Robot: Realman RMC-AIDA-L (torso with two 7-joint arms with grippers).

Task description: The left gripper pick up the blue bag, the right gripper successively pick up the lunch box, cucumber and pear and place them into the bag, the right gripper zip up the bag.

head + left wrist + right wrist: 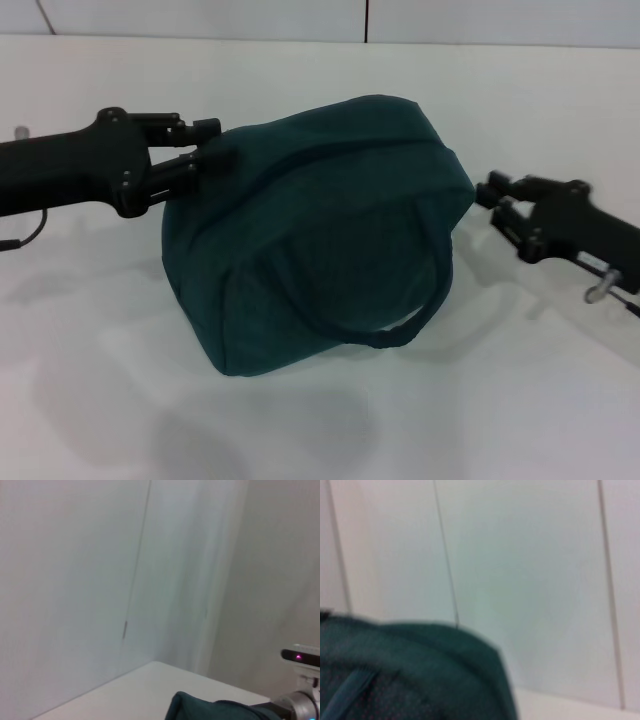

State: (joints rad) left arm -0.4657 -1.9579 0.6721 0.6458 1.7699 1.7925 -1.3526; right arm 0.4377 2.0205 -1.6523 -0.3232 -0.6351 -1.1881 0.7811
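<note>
The blue bag (320, 240) rests tilted on the white table (90, 400), its top closed and one loop handle (400, 332) drooping at the front. My left gripper (210, 152) is opening at the bag's left end. My right gripper (492, 198) sits just off the bag's right end, nearly closed, with nothing between its fingers. A corner of the bag (210, 710) shows in the left wrist view, and its fabric (395, 680) fills the lower part of the right wrist view. The lunch box, cucumber and pear are hidden or out of view.
White wall panels stand behind the table in all views. A silver device with a small pink light (300, 657) shows at the edge of the left wrist view. The bag's shadow falls on the table below it.
</note>
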